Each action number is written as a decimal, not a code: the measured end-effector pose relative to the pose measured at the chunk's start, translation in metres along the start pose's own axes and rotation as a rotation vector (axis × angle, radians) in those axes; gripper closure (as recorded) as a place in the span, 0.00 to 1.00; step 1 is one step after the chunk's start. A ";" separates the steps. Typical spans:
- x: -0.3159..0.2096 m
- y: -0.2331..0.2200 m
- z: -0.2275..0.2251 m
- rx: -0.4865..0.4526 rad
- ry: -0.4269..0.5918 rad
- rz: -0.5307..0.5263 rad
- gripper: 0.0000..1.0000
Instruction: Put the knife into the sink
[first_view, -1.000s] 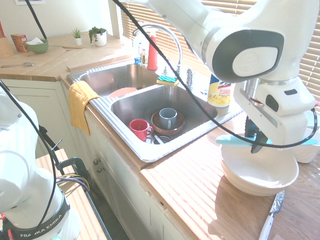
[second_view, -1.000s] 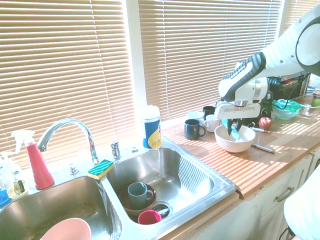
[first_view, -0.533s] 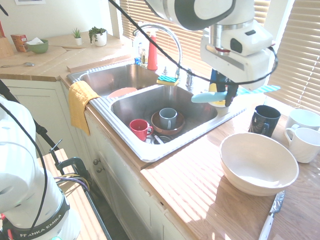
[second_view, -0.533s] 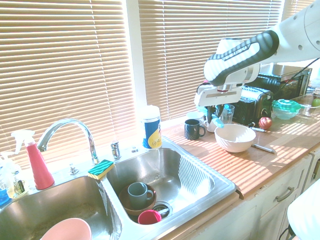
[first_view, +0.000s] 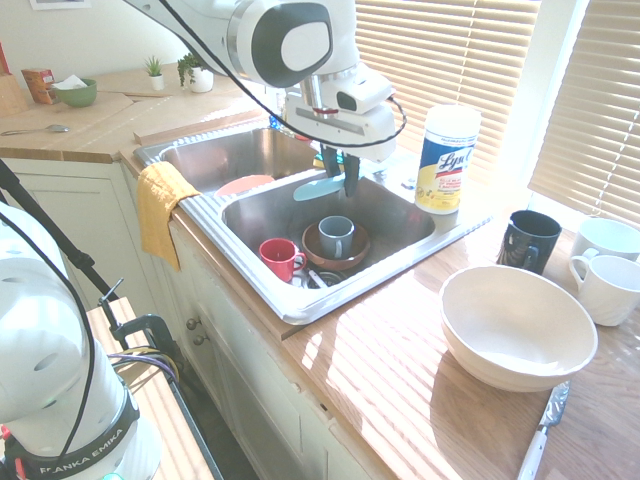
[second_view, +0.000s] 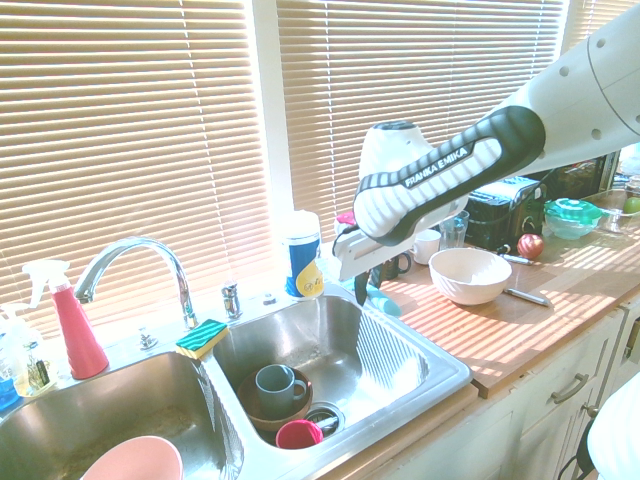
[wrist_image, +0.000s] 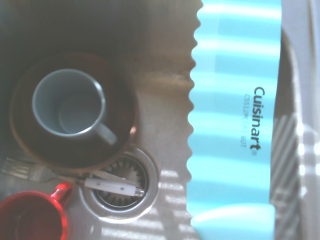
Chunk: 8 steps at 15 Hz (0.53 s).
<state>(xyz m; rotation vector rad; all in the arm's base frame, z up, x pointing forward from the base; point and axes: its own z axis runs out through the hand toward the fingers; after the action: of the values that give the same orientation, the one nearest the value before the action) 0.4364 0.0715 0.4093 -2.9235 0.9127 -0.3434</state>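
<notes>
The turquoise knife (first_view: 318, 187) hangs level over the sink's right basin, and my gripper (first_view: 340, 182) is shut on it. From the other side, the knife (second_view: 384, 301) pokes out below the gripper (second_view: 364, 287), above the basin's far right part. Up close, its wavy-edged blade (wrist_image: 234, 125) with dark print floats above the basin floor. The stainless double sink (first_view: 300, 303) is set into the wooden counter, and its shiny rim (second_view: 445, 385) also shows from the window side.
In the right basin sit a grey mug (first_view: 336, 237) in a brown bowl, a red mug (first_view: 278, 257) and cutlery by the drain (wrist_image: 120, 192). A pink bowl (first_view: 243, 185) lies in the left basin. On the counter stand a wipes canister (first_view: 445, 160), a white bowl (first_view: 517, 325) and a dark mug (first_view: 528, 240).
The arm has swung from above the white bowl across the counter to over the sink's right basin, carrying the knife along. The grip stayed shut.
</notes>
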 end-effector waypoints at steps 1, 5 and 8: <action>-0.011 -0.006 0.016 -0.004 -0.011 -0.027 1.00; -0.042 -0.026 0.083 -0.020 -0.014 -0.048 1.00; -0.054 -0.027 0.136 -0.047 -0.010 -0.027 1.00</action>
<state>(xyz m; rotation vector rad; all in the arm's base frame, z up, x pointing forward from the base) 0.4389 0.1230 0.2695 -2.9798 0.8933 -0.3120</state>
